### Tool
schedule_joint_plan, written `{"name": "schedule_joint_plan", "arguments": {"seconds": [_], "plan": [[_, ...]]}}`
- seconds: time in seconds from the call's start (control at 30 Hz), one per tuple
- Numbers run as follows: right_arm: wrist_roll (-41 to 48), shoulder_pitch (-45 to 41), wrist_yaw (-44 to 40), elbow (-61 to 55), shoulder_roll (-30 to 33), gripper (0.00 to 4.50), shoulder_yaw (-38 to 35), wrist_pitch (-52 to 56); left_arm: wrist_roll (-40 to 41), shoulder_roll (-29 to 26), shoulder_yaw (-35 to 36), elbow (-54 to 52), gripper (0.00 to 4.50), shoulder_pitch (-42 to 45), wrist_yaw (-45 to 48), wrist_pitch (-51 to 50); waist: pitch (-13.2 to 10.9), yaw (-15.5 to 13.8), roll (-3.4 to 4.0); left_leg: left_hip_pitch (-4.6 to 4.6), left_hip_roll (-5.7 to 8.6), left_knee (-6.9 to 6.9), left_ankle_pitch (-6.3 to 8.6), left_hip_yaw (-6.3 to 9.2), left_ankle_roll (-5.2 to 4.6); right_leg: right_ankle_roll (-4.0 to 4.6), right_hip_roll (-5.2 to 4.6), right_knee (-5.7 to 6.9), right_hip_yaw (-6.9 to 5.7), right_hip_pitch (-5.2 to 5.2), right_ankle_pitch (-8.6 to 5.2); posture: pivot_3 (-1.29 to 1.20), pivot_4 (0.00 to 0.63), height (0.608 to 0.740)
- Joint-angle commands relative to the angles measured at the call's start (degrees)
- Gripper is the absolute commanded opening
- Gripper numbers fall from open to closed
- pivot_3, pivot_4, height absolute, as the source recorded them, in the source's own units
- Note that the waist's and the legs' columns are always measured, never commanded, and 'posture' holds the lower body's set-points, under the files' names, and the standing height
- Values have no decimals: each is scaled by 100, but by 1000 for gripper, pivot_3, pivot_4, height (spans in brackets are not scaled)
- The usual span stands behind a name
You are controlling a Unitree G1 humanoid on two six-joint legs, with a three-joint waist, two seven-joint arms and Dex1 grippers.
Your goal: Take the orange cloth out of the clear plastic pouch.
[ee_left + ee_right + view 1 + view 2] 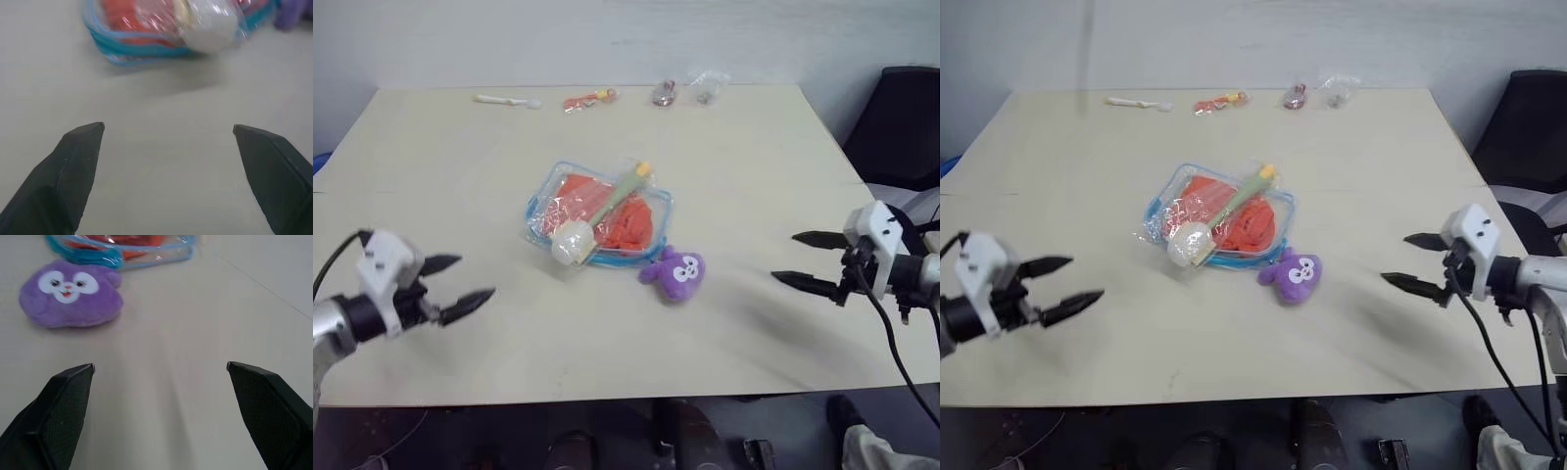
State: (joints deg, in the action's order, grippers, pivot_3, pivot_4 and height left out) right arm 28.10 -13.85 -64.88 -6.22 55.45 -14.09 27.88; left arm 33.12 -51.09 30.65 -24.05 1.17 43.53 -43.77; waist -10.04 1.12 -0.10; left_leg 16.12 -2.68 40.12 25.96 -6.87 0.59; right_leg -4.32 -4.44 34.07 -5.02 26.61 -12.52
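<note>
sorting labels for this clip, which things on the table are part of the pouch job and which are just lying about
Part of the job:
- clear plastic pouch
- orange cloth inside it
- left gripper, open
- right gripper, open

Lying about:
- purple plush toy beside the pouch
- green-handled brush in the pouch
- white spoon, orange packet, small clear bags at the far edge
</note>
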Motion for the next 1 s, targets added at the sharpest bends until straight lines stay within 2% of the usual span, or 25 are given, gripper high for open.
{"name": "schedule_joint_plan", "arguments": {"seconds": [0.03,0.17,0.23,0.37,0.6,0.77,1.0], "plan": [[615,35,28,-1067,22,4500,-138,476,596,-111,-574,-364,4481,1298,-728,-1245,0,-21,0,-1,2,1,0,2,0,0,-1,3,0,-3,0,0,150,740],[1026,-67,345,-1865,-109,4500,-39,855,655,178,-1452,-103,4481,2841,-1428,-2377,1,-25,-2,-5,7,4,-1,4,2,-1,0,6,0,-7,1,0,150,740],[1276,-202,554,-2145,-232,4500,-25,1045,369,457,-2035,313,4481,3618,-1823,-2837,1,-30,-2,-9,10,6,-2,6,4,-1,0,9,-1,-10,1,0,150,740],[1521,-325,790,-2420,-309,4500,-23,1228,-29,767,-2894,1017,4481,4438,-2015,-3092,2,-13,-3,-7,12,10,-3,9,4,-1,0,9,-3,-12,1,0,150,740],[1740,-83,889,-2729,-278,4500,-156,1200,-557,1161,-3807,1739,4481,4851,-1794,-2589,1,-18,-4,-5,12,11,-3,12,3,-1,1,9,-4,-11,1,0,150,740],[1794,80,930,-2862,-249,4500,-231,1153,-996,1190,-4274,2211,4481,4849,-1527,-2191,1,-72,-5,-2,12,19,-3,11,2,-2,1,9,-3,-11,2,0,150,740],[1766,267,992,-2934,-258,4500,-280,1079,-1125,1262,-4241,2301,2328,4790,-1277,-2075,2,-107,-6,0,12,23,-3,11,1,-4,1,9,0,-11,3,0,150,740]]}}
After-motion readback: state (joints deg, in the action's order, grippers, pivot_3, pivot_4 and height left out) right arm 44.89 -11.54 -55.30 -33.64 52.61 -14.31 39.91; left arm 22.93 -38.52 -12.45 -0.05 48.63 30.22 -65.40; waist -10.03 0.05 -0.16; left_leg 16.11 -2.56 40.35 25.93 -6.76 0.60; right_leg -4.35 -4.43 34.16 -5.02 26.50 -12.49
